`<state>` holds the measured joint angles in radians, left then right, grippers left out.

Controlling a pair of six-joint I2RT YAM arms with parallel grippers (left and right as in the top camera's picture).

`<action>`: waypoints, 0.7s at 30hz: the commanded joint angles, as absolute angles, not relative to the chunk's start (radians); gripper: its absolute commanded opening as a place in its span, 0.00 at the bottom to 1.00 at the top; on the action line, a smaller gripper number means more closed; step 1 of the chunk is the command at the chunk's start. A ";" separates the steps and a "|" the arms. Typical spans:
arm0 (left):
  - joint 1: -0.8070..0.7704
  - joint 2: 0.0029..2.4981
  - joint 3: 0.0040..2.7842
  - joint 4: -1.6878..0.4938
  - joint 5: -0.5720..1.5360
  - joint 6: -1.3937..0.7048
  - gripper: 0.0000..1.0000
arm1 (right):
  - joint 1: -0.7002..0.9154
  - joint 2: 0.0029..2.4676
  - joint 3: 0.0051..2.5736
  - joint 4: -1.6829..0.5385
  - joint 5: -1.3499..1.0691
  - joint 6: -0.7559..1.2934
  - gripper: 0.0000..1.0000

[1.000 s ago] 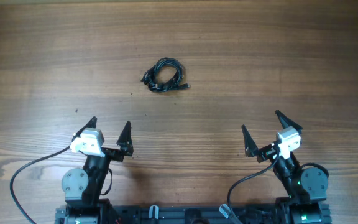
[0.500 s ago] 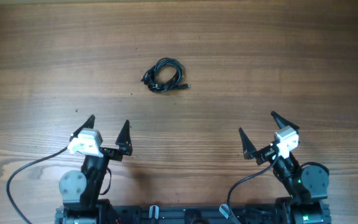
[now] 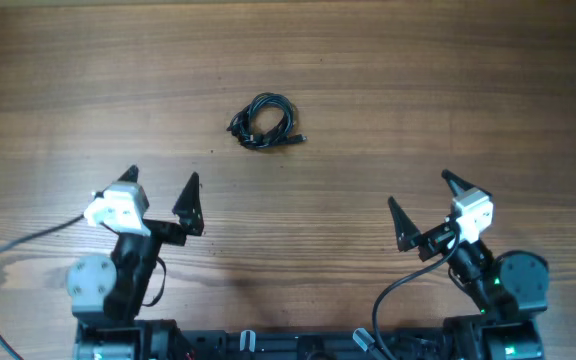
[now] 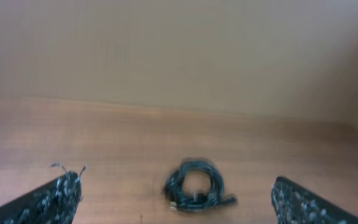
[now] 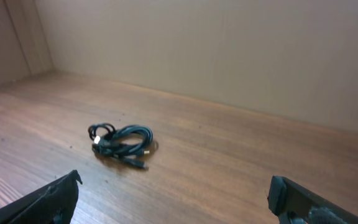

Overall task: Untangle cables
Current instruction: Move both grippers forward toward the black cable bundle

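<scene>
Left gripper (image 3: 163,176) and right gripper (image 3: 418,190): jaws spread as wide as they go, nothing held. The cables (image 3: 265,121) sit in one small coiled bundle on the table (image 3: 418,80), well ahead of both. They're forward-right of my left fingers, forward-left of my right, touching neither, plug ends sticking out of the coil
</scene>
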<state>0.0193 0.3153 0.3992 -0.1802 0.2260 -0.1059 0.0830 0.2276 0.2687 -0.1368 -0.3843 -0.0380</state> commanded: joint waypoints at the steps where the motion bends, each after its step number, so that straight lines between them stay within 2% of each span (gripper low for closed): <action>1: 0.015 0.438 0.564 -0.281 0.220 -0.086 1.00 | 0.087 0.303 0.379 -0.196 -0.397 -0.027 1.00; 13: 0.015 0.884 1.133 -0.684 0.229 -0.086 1.00 | 0.087 0.700 0.797 -0.478 -0.448 -0.035 1.00; 21: 0.015 1.358 1.702 -1.148 0.238 -0.086 1.00 | 0.087 1.058 1.184 -0.791 -0.563 -0.052 1.00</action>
<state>0.0193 1.2102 1.5398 -1.0752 0.2306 -0.1051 0.0830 0.9249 1.0260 -0.6903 -0.4992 -0.0460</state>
